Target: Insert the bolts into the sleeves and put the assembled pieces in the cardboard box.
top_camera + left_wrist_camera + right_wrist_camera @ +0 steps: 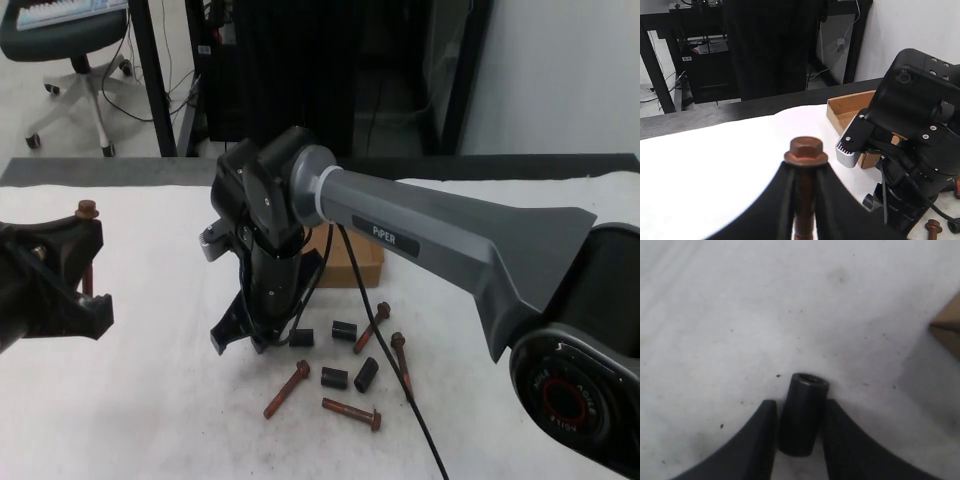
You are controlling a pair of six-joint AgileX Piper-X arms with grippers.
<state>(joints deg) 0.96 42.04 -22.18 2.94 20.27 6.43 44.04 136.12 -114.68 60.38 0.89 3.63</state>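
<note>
Sleeve (802,415) sits clamped in the right claw (800,404), low over the surface (140,400), its bore open at the free end (loose bolts (350,410) lie just beside). Off to the left, well apart, the left claw (805,172) pinches a bolt (806,152) upright, head up. The cardboard box (362,266) lies beyond.

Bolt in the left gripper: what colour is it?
Rusty reddish-brown; the bolt shows best in the left wrist view.
</note>
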